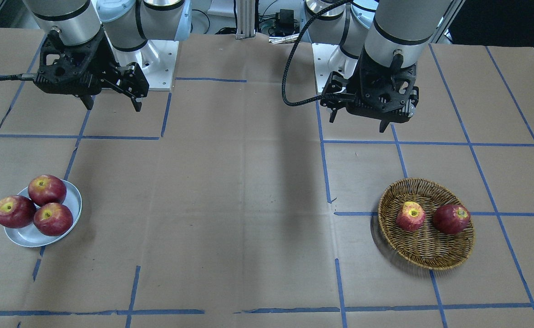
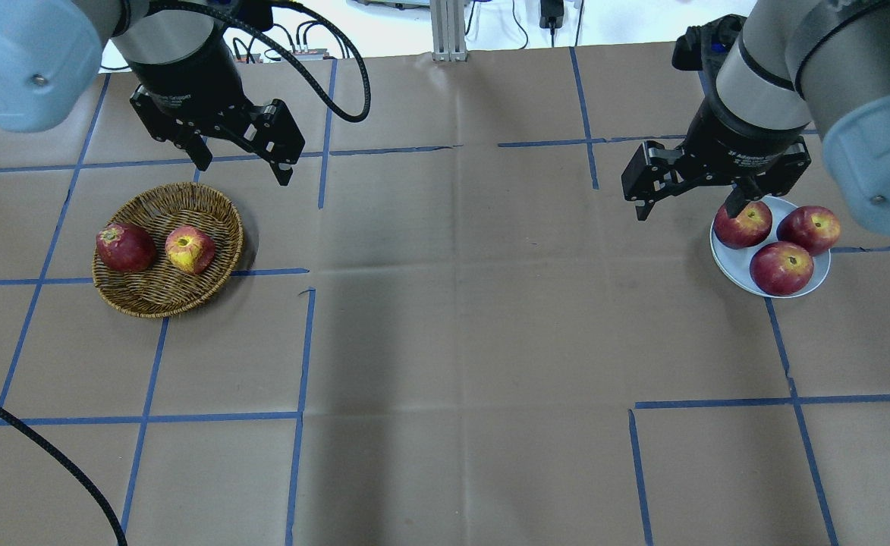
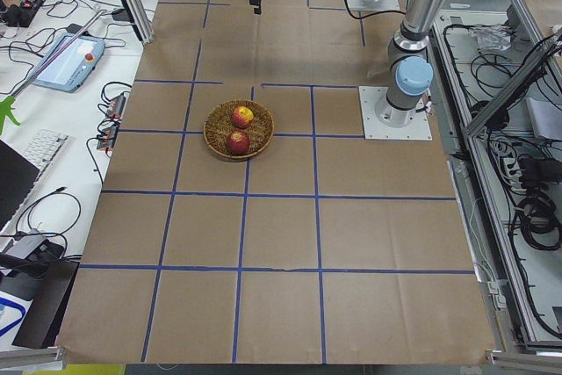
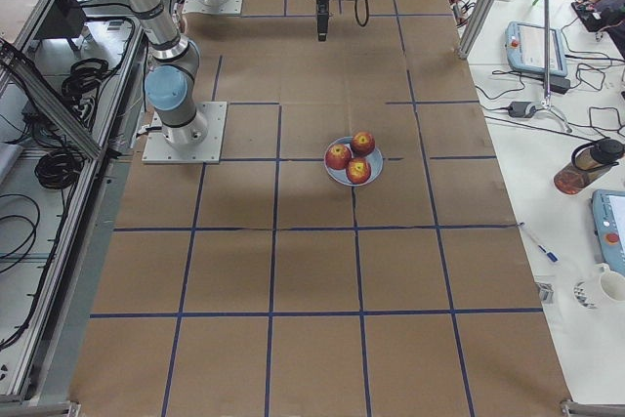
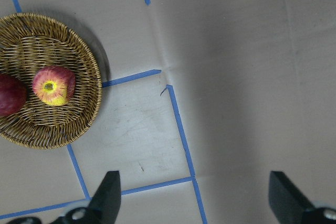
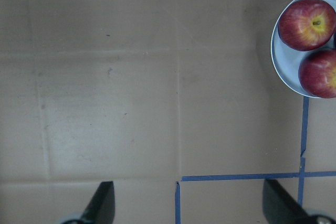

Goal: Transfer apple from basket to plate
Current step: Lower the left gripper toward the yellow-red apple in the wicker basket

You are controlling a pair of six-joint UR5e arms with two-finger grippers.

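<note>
The apple point(image 2: 190, 249), pinkish-red with a yellow top, lies in the wicker basket point(image 2: 164, 303) beside a darker red apple point(image 2: 124, 247). It also shows in the front view point(image 1: 410, 216) and the left wrist view point(image 5: 53, 85). The pale grey-blue plate point(image 2: 729, 269) on the other side of the table holds three dark red apples. My left gripper point(image 2: 243, 171) is open and empty, raised above the table just behind and to the right of the basket. My right gripper point(image 2: 686, 212) is open and empty, raised just left of the plate point(image 6: 283, 66).
Brown paper with a grid of blue tape lines point(image 2: 304, 341) covers the table. The arms' white base plates point(image 1: 157, 64) sit at the robot's edge. The basket point(image 1: 426, 262) and the plate point(image 1: 25, 237) stand far apart at opposite sides.
</note>
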